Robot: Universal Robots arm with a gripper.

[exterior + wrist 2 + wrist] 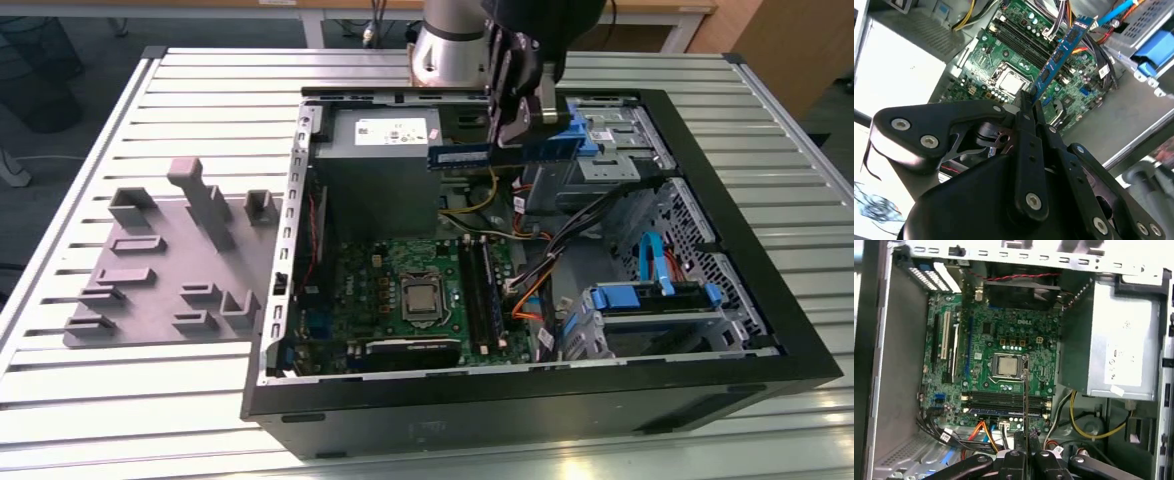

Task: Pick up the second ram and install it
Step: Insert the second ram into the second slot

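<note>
Slatted metal table (160,100) across the whole exterior view, carrying everything else. Open black computer case (747,330) lying on its side, filling the centre and the 3 o'clock half of that view. Grey moulded fixture tray (167,265) beside the case at 9 o'clock, touching or nearly touching its wall. Grey power supply (380,165) inside the case toward 12 o'clock, seen also in the first wrist view (1114,355). Green motherboard (400,290) below it toward 6 o'clock, in both wrist views too (1019,60) (999,355), with a square silver processor socket (419,296) near its middle and long dark memory slots (477,290) just beside that at 3 o'clock. Drive cage with blue clips (654,300) at 4 o'clock, cables bunched between it and the board. Arm coming in from 12 o'clock, hand (514,130) held above the case over the power supply's 3 o'clock edge. Hand pinching the second ram (501,153) near its middle, fingers pressed together on it; blue stick lying level in the exterior view, up in the air, clear of the board. In the second wrist view, the stick (1061,55) jutting out from the black fingers (1026,135) over the motherboard. In the first wrist view, the stick edge-on as a thin dark line (1026,405) crossing the memory slots.
</note>
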